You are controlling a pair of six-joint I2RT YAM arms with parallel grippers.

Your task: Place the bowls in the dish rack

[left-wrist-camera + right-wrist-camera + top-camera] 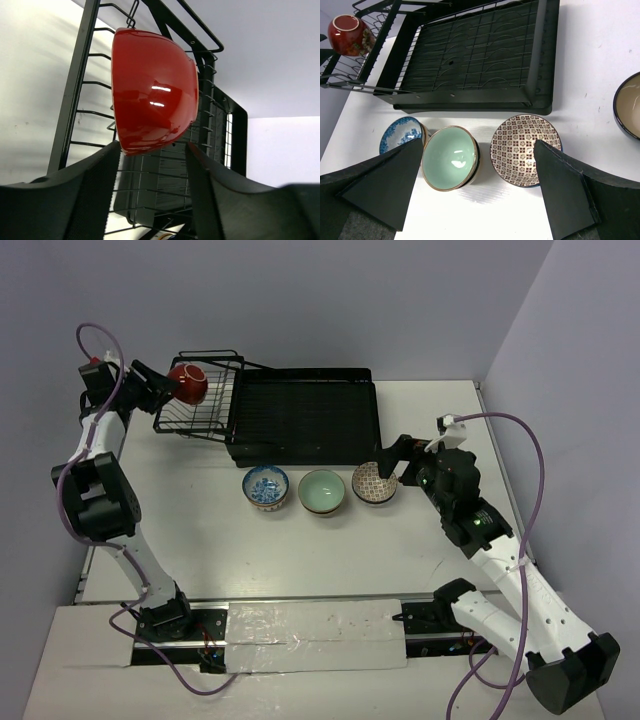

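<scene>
Overhead, the dish rack [305, 420] is seen at the far middle of the white table [300, 560], with its wire basket [205, 412] joined at the left end. A red bowl [188, 383] is seen at the basket's far left corner, and the left gripper [165, 390] is held against its left side. Three bowls are lined up just in front of the rack: a blue-patterned bowl [266, 487], a pale green bowl [322, 491] and a brown-patterned bowl [372, 483]. The right gripper [392, 465] is held above the brown-patterned one.

From the left wrist, the red bowl is shown on its side against the basket wires, its glossy underside turned to the camera. The black fingers [90, 190] are spread to either side of the bowl's nearest edge. Whether the bowl is pressed by them cannot be told.

From the right wrist, the jaws are seen spread wide, with nothing held between them. The green and brown-patterned bowls are framed between the fingers [560, 190], and the blue one is partly hidden behind the left finger. The rack's ridged tray lies beyond, with no bowl on it, and the red bowl is seen foot-up in the basket. A dark-rimmed bowl [629, 105] is cut off by the right edge.
</scene>
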